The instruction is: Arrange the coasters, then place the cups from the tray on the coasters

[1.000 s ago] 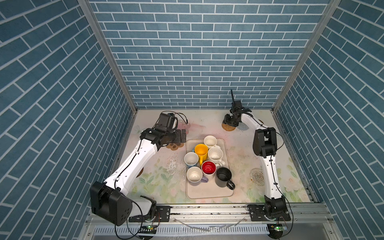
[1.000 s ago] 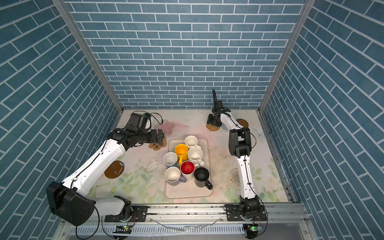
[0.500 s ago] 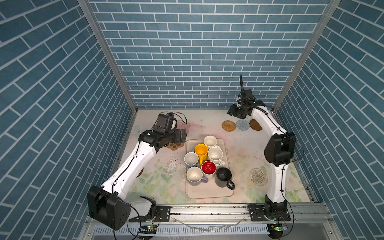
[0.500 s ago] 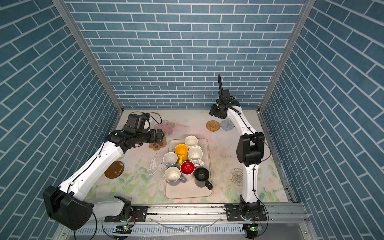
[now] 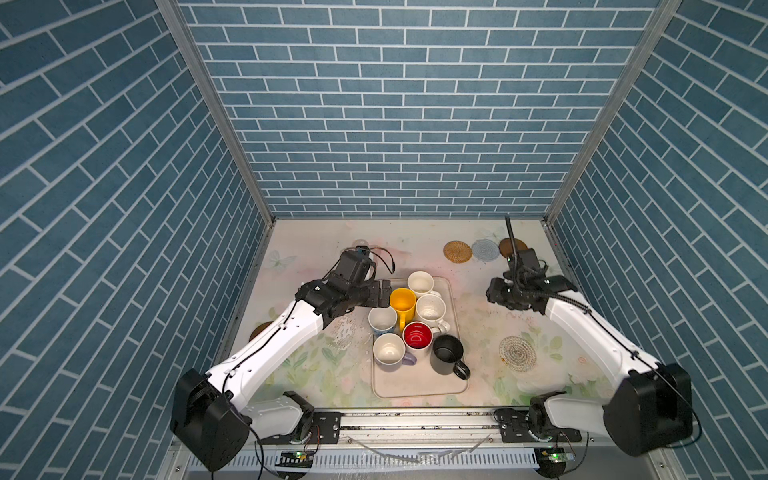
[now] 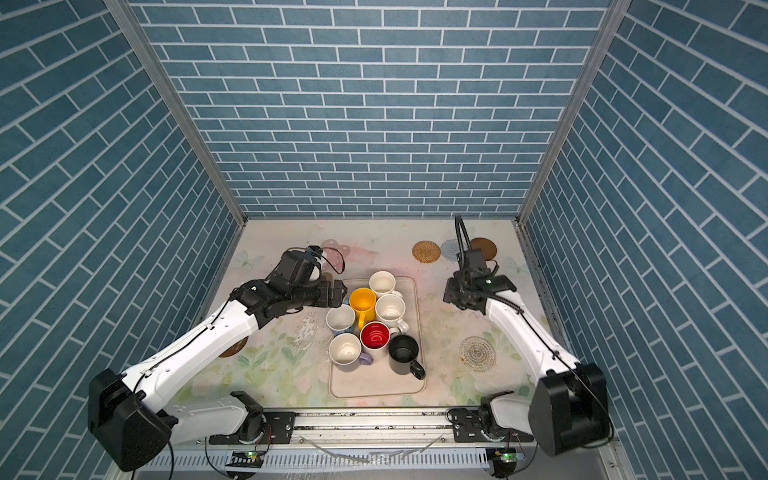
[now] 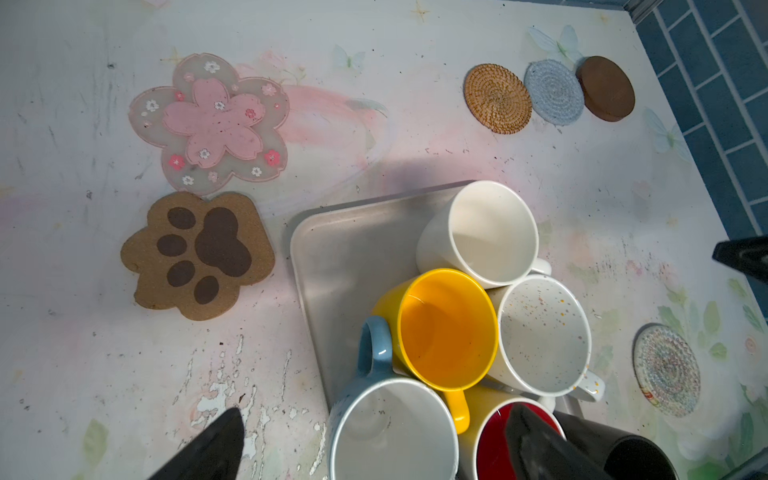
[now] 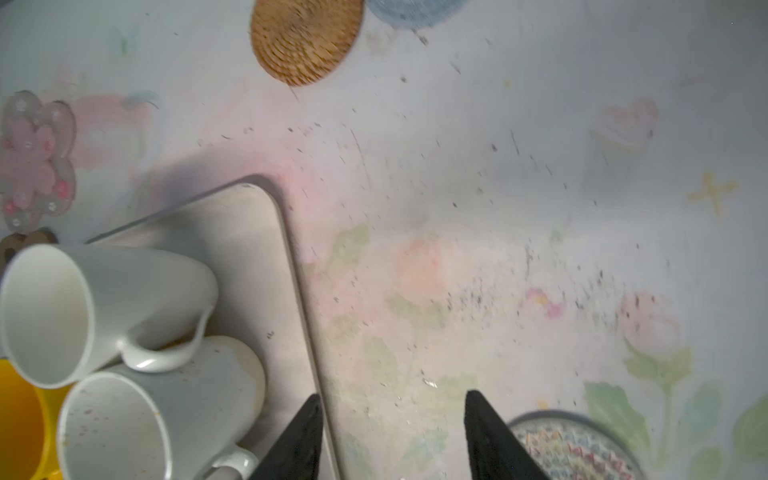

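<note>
Since the right claw (image 8: 392, 397), empty and apart, pulled back from the rattan coaster (image 5: 457, 252), the far row looks done; the left claw (image 5: 384, 293), wide apart, hangs beside the yellow cup (image 5: 402, 299) on the tray (image 5: 419, 388).

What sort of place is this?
Probably a robot test booth, not a home: two white arms mounted on a metal rail, brick-pattern walls around a small table, a tray of cups.

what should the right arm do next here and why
Probably swing the right gripper over the clear patterned coaster to pick it up: its jaws are open and empty, and that coaster lies alone nearby, while the rattan coaster, blue coaster and brown disc already sit in a row.
</note>
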`<state>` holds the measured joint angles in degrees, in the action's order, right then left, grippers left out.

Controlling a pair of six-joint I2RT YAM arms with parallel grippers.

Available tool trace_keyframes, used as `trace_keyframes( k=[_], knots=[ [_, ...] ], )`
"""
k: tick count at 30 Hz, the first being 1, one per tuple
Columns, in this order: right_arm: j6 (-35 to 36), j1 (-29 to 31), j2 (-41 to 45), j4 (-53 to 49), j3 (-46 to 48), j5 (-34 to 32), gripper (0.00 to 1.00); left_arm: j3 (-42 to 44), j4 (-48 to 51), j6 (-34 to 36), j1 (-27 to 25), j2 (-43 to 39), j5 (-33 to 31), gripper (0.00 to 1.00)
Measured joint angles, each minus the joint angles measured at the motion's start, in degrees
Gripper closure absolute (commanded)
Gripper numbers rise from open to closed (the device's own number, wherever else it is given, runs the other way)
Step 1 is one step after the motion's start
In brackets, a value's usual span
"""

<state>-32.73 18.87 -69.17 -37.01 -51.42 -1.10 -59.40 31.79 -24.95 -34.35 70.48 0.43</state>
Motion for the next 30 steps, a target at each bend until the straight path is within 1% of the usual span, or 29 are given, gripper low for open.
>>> trace_keyframes(
  k=[8,13,16,21,24,30],
  knots=[
    [-8.31,1.01,11.98,-1.77,15.15,-5.2,0.36,6.14,-2.47,-2.91,-3.43,-3.76,-2.84,0.01],
    [-12.57,1.01,15.02,-1.75,21.18,-5.75,0.34,7.67,-2.56,-4.07,-4.5,-5.75,-4.37,0.01],
    [-13.68,1.01,13.6,-0.26,22.34,-5.01,0.34,7.69,-2.56,-4.48,-4.63,-6.78,-5.05,0.01],
    [-14.16,1.01,8.2,5.92,23.93,-0.94,0.34,7.69,-2.34,-4.9,-4.66,-7.5,-5.73,0.01],
    [-14.45,0.98,5.92,8.72,23.74,0.0,0.34,7.65,-1.81,-4.87,-4.68,-7.5,-5.97,0.01],
    [-14.43,1.01,-3.06,18.1,19.3,3.61,0.35,5.92,0.33,-4.44,-4.68,-7.04,-6.95,0.01]
  ],
)
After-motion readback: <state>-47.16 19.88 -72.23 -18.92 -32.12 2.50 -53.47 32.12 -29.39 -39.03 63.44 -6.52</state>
